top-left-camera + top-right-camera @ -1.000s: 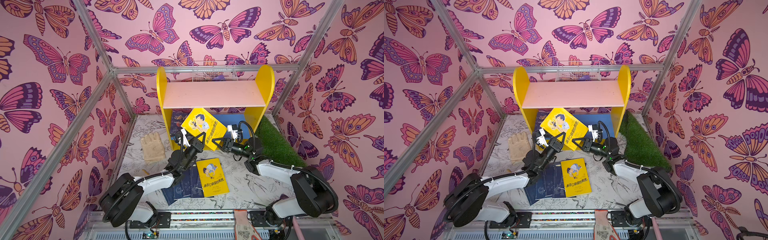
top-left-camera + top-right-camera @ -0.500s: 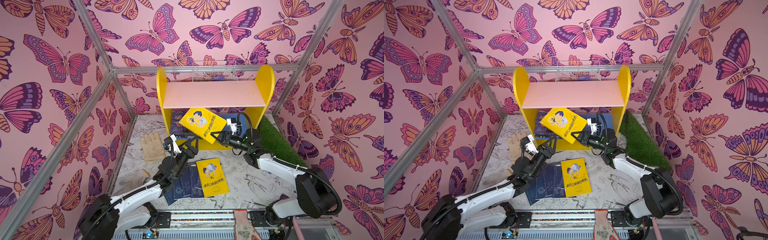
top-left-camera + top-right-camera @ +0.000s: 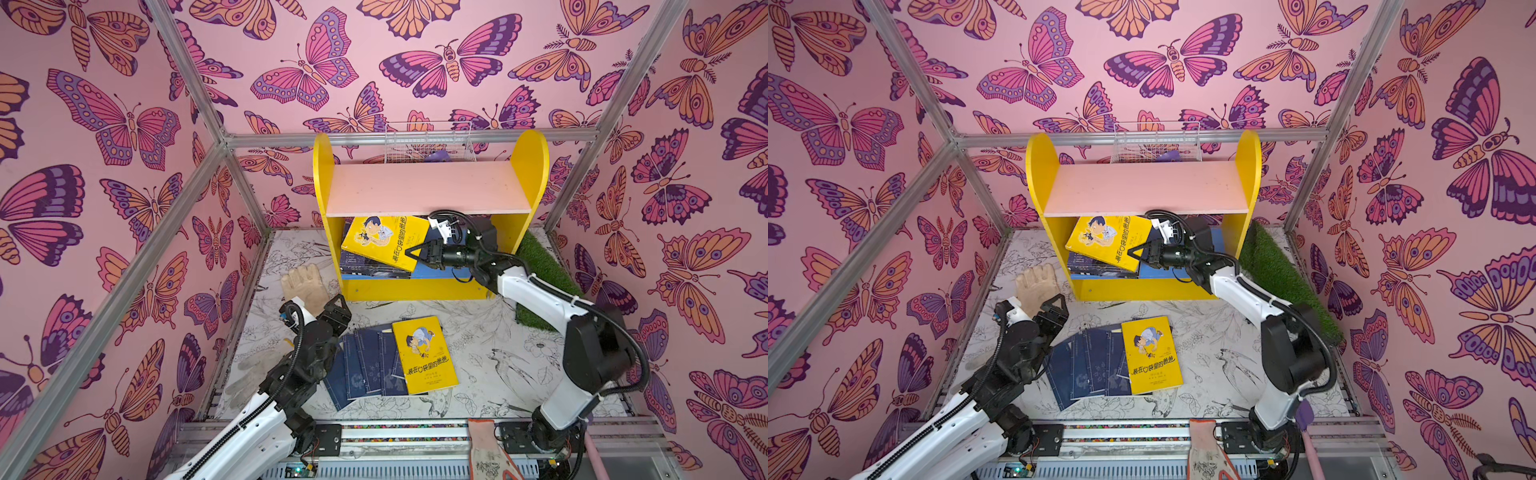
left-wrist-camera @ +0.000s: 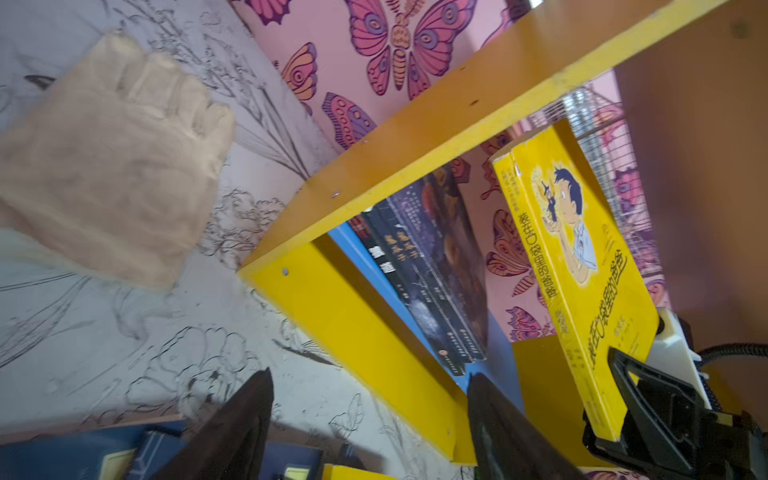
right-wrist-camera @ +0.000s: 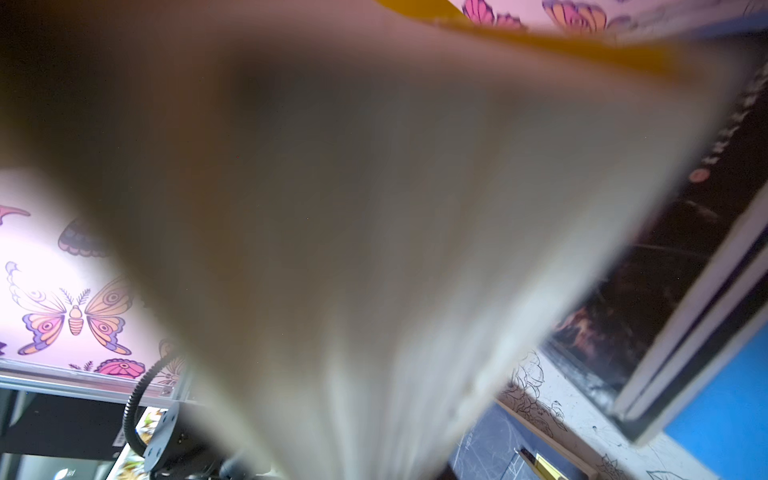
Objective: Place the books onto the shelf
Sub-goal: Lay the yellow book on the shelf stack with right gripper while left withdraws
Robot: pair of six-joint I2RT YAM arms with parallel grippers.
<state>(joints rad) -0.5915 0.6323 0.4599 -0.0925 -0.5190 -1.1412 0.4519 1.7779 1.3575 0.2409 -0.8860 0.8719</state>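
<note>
The right fingers [image 3: 419,252] are closed on the lower corner of a yellow book [image 3: 380,241]. The book is tilted inside the lower tier of the shelf [image 3: 530,166], above the dark books [image 3: 365,269] that rest on the blue board [image 3: 442,271]. To do this step well, I think the book should go down flat onto that pile and fully behind the front edge. Only then should it be released, otherwise it may slide out. The left fingers [image 4: 245,419] stand wide and empty above the bench [image 3: 478,332], close to the navy books [image 3: 365,365] and the second yellow book [image 3: 424,353], which wait there.
</note>
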